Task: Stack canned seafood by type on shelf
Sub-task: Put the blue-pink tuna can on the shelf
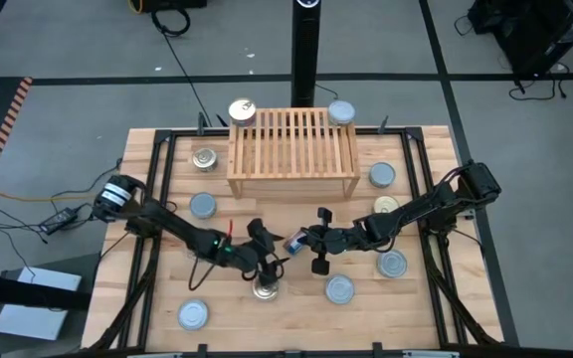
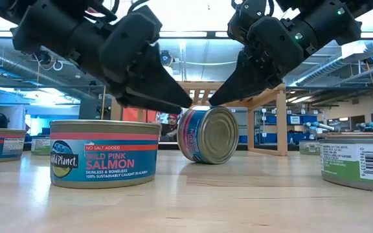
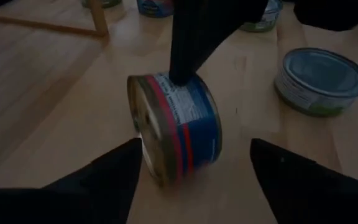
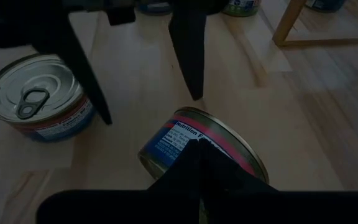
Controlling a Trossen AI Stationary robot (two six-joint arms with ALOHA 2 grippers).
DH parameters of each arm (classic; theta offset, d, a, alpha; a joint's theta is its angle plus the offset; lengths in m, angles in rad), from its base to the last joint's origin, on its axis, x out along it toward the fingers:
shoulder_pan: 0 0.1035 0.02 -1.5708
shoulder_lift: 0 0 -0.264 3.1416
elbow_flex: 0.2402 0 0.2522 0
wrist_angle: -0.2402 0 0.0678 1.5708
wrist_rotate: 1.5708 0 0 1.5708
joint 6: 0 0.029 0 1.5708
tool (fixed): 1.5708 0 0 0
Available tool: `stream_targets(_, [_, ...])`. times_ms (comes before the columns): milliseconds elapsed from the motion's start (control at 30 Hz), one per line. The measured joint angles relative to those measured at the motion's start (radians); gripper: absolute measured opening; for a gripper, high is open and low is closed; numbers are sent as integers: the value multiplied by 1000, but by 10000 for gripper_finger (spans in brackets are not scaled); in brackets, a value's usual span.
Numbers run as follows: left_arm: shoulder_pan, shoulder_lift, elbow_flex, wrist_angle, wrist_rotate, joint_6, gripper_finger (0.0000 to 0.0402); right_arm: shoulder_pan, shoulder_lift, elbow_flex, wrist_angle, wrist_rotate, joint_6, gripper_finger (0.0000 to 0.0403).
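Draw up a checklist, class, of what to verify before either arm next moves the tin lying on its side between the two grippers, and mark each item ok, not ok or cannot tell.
1. Tipped tin standing flat: not ok, it rests on its rim on the table.
2. Left gripper open: ok, its fingers stand spread on either side of the tin.
3. Right gripper free of the tin: not ok, its shut tip presses on the tin's side.
4. Upright salmon tin apart from the tipped one: ok.
5. Shelf top has room: ok, a tin sits at each back corner only.
6. Tipped tin's lid colour: cannot tell.
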State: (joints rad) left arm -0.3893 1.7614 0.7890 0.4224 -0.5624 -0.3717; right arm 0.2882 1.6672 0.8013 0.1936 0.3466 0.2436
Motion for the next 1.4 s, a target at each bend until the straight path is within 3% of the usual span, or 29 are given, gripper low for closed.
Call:
stream_targets(400, [1,106,125,-64,-117,-1,311,0,0,0,-2,0,0,9])
stream_targets(767, [1,106,142,-112,-97,-9,229,0,0,0,-2,0,0,9])
stream_targets(967, [3,105,142,-115,-91,-12,209,0,0,0,-2,0,0,9])
stream_targets(1167, [3,105,142,-104,-64,-3,212,0,0,0,-2,-2,10,9])
stream_targets(1400, [3,105,142,-96,-54,-20,252,1,0,0,-1,20,49,9])
